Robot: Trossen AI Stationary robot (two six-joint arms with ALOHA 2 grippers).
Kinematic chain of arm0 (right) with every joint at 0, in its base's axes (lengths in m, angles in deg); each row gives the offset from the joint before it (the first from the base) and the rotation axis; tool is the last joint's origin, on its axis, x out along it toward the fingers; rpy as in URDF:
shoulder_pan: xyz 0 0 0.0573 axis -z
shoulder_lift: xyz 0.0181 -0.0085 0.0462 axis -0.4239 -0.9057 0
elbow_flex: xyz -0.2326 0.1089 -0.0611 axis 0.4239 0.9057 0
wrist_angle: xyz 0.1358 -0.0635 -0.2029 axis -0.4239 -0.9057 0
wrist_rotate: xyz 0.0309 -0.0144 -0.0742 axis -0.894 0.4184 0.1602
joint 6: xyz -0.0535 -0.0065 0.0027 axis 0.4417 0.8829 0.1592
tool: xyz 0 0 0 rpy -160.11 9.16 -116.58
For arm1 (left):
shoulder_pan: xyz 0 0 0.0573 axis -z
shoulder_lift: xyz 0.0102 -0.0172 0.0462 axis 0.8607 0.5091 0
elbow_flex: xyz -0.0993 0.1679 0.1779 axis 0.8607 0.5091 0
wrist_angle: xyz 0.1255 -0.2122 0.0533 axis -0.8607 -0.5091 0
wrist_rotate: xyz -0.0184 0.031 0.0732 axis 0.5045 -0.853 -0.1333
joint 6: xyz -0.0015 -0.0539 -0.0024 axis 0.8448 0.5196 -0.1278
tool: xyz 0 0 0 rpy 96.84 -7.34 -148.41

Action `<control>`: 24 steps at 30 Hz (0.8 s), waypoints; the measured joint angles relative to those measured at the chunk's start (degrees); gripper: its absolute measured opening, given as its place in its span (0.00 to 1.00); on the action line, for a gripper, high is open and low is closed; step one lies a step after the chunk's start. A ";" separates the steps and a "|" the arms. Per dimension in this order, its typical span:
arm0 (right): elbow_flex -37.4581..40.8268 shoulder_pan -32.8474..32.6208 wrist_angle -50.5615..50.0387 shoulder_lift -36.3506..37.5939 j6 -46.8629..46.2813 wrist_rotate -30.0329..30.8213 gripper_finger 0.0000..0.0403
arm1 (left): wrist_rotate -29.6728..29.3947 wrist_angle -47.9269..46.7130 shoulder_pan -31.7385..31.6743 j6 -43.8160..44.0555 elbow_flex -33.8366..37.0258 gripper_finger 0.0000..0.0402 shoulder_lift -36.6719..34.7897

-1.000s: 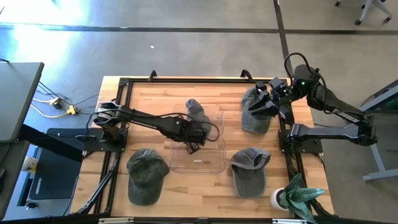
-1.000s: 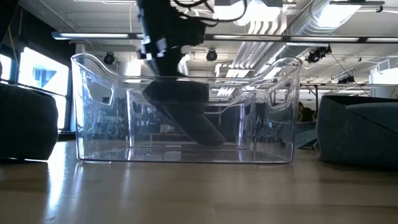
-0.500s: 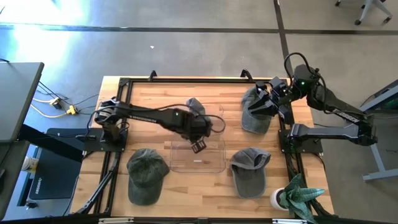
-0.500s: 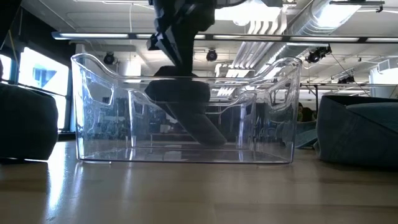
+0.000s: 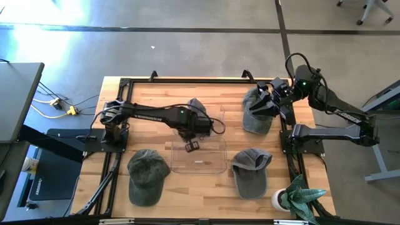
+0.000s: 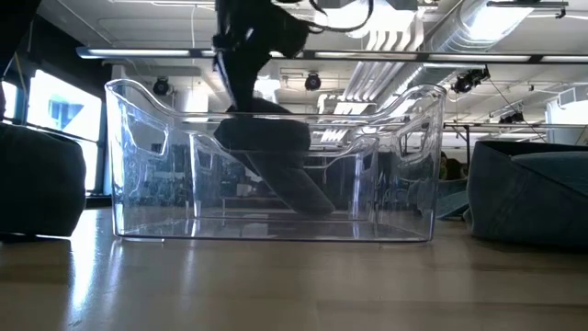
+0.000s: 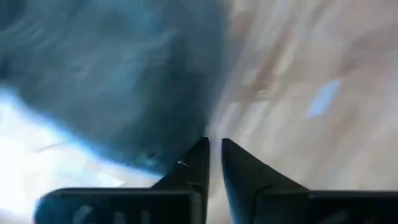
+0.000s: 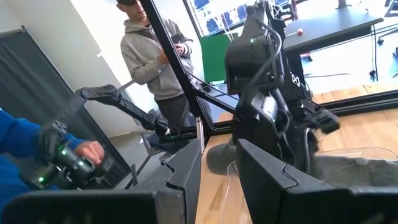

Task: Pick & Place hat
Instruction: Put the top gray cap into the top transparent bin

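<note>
A dark grey cap sits in the clear bin, at the middle of its far side. In the low view the cap's crown is up against the bin wall and its brim slants down to the bin floor. My left gripper hangs over the bin just above and beside this cap, shut and empty; in its wrist view the fingers point down past the blurred cap. My right gripper waits, open, over another cap at the far right.
Two more grey caps lie on the wood: one near left, one near right. A potted plant stands at the near right corner. People stand beyond the table. Bare wood shows between the bin and the far edge.
My left arm has swung toward the table's far edge and its wrist has turned above the bin, the gripper staying over the bin's left half. The cap in the bin has kept its place and shape.
</note>
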 joint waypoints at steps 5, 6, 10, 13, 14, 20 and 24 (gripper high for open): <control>0.00 0.02 -0.38 0.00 -0.07 -0.01 0.25 | -7.92 -1.12 -0.02 -0.08 0.14 0.01 3.44; 0.00 0.00 -0.42 0.00 -0.11 -0.01 0.25 | -7.79 0.74 -0.02 -0.11 -0.33 0.02 3.92; 0.00 0.01 -0.49 -0.02 -0.18 -0.01 0.25 | -3.37 0.72 0.00 0.42 -0.51 0.02 5.20; 0.00 0.02 -0.49 -0.02 -0.16 0.02 0.25 | -0.98 1.04 0.00 2.42 -2.10 0.02 4.61; 0.00 0.00 -0.47 -0.02 -0.16 0.08 0.25 | -0.78 -0.18 0.00 3.42 -2.77 0.02 4.55; 0.00 0.00 -0.47 -0.01 0.89 0.21 0.25 | 0.95 -11.58 0.00 4.53 -11.95 0.02 3.38; 0.00 0.02 -0.49 0.00 0.91 0.21 0.25 | 2.40 -13.66 -0.09 5.60 -19.40 0.02 3.44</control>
